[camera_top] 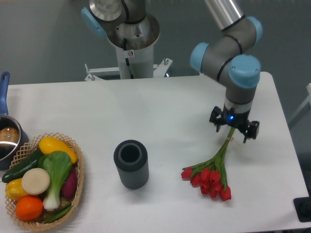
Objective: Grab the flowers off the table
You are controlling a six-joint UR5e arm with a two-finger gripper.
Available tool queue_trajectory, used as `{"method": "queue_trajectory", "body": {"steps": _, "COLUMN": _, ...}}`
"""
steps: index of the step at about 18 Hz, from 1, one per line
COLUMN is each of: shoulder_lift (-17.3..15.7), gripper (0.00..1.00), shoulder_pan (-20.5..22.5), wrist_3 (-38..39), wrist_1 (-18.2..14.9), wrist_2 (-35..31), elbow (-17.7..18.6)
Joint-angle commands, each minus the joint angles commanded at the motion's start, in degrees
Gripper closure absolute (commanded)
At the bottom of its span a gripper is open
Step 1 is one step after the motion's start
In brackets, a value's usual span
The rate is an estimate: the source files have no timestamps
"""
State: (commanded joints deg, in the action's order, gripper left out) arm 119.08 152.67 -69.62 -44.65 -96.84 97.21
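At the near left corner of the table (pixel 165 104) stands a woven basket (pixel 79 182) full of vegetables and fruit; it reaches almost to the near edge and to the left edge. Among its contents is a bok choy (pixel 57 170) with green leaves and a white stalk. A little farther, at the left edge, a pot (pixel 7 138) with a blue handle is partly cut off by the frame. To the right of the basket, near the middle of the table, a dark ribbed cup (pixel 130 164) stands upright with its opening up, well apart from the basket.

On the right side lie the flowers (pixel 210 178), a bunch of red tulips. The red buds point to the near side, not far from the near edge, and the green stems run up and to the right, toward the far side. Between the cup and the buds the white surface is bare, and also between the stems and the right edge.

The gripper (pixel 233 128) is over the far end of the stems, where they are tied together. The stems lie on the table below its two dark fingers, which are wide open. Behind the gripper the arm (pixel 228 51) rises toward the far side, and its base (pixel 131 43) stands at the far edge.
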Motion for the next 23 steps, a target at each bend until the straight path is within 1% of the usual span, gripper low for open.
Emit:
{"method": "queue_trajectory", "body": {"steps": 1, "shoulder_lift": 0.18, "gripper": 0.00, "shoulder_pan": -0.18, "wrist_3": 0.70, "wrist_1": -0.09, "wrist_2": -0.89, "elbow": -0.18}}
{"method": "queue_trajectory", "body": {"steps": 4, "shoulder_lift": 0.71, "gripper": 0.00, "shoulder_pan": -1.59, "wrist_3": 3.33, "wrist_1": 0.00, "wrist_2": -0.90, "elbow": -0.36}}
{"method": "queue_trajectory", "body": {"steps": 9, "shoulder_lift": 4.14, "gripper": 0.00, "shoulder_pan": -4.22, "wrist_3": 5.81, "wrist_1": 0.00, "wrist_2": -0.55, "elbow": -3.25}}
{"method": "queue_trajectory", "body": {"steps": 10, "shoulder_lift": 4.23, "gripper": 0.12, "shoulder_pan": -4.31, "wrist_3": 6.33, "wrist_1": 0.00, "wrist_2": -0.81, "elbow": -3.34}}
{"method": "queue_trajectory", "body": {"steps": 13, "shoulder_lift": 4.58, "gripper": 0.69, "shoulder_pan": -4.49, "wrist_3": 7.39, "wrist_1": 0.00, "wrist_2": -0.29, "elbow": -3.78}}
{"method": "queue_trajectory", "body": {"steps": 14, "shoulder_lift": 4.75, "gripper": 0.85, "shoulder_pan": -4.58, "wrist_3": 7.65, "wrist_1": 0.00, "wrist_2": -0.20, "elbow": -3.87}}
{"method": "queue_trajectory", "body": {"steps": 15, "shoulder_lift": 4.75, "gripper": 1.00, "shoulder_pan": -4.67, "wrist_3": 8.78, "wrist_1": 0.00, "wrist_2": -0.28, "elbow": -4.05}}
{"method": "queue_trajectory", "body": {"steps": 20, "shoulder_lift": 1.42, "gripper": 1.00, "shoulder_pan": -4.40, "wrist_3": 9.15, "wrist_1": -0.53, "wrist_2": -0.99, "elbow": -4.31}}
{"method": "queue_trajectory", "body": {"steps": 21, "shoulder_lift": -0.06, "gripper": 1.00, "shoulder_pan": -4.14, "wrist_3": 9.06, "wrist_1": -0.61, "wrist_2": -0.99, "elbow": -4.40}}
{"method": "queue_trajectory", "body": {"steps": 23, "shoulder_lift": -1.74, "gripper": 1.00, "shoulder_pan": -2.48, "wrist_3": 8.97, "wrist_1": -2.19, "wrist_2": -0.46, "elbow": -5.01}}
